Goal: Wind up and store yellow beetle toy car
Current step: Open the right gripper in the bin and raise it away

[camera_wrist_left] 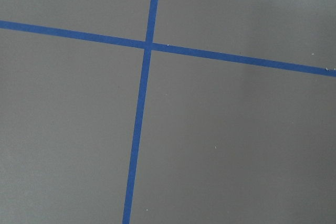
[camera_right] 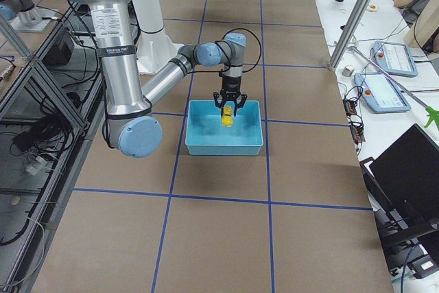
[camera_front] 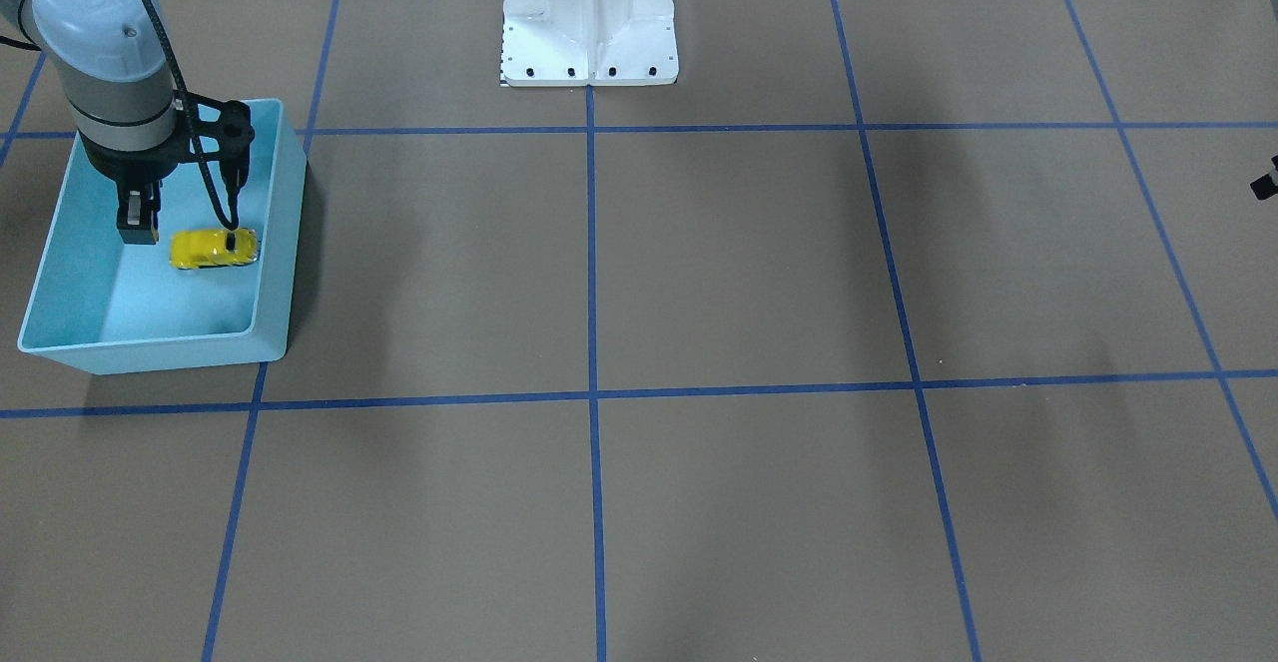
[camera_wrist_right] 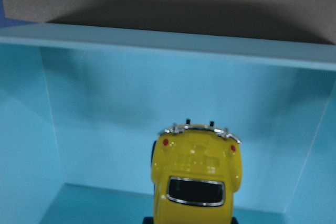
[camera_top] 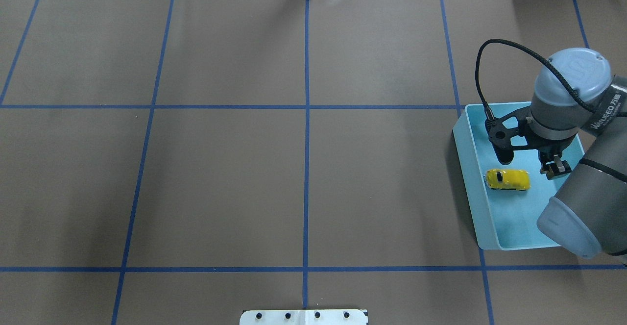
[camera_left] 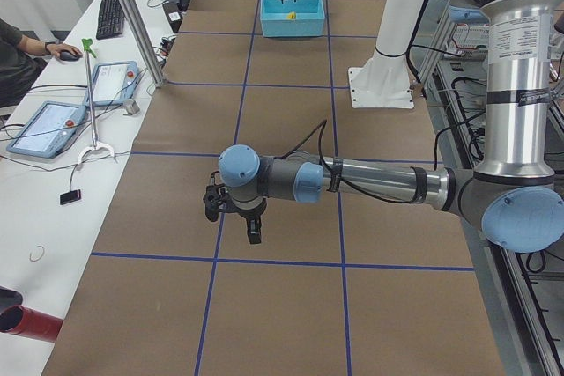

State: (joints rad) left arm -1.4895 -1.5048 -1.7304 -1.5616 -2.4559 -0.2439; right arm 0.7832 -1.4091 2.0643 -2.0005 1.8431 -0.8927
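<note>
The yellow beetle toy car [camera_front: 213, 248] is up between my right gripper's fingertips, above the floor of the light blue bin [camera_front: 282, 233], apart from the walls. It also shows in the overhead view [camera_top: 507, 179] and the right wrist view [camera_wrist_right: 195, 182], its rear toward the camera. My right gripper [camera_front: 138, 228] hangs inside the bin with the car still between its opening fingers, just letting it go; the exterior right view [camera_right: 228, 106] shows its fingers spread. My left gripper [camera_left: 252, 233] hovers over bare table far from the bin; I cannot tell whether it is open or shut.
The bin [camera_top: 468, 183] stands at the table's end on my right. The white robot base [camera_front: 589, 33] sits at the table's middle edge. Blue tape lines [camera_wrist_left: 137, 129] grid the brown table. Operators' desks with tablets [camera_left: 53, 125] run along the far side.
</note>
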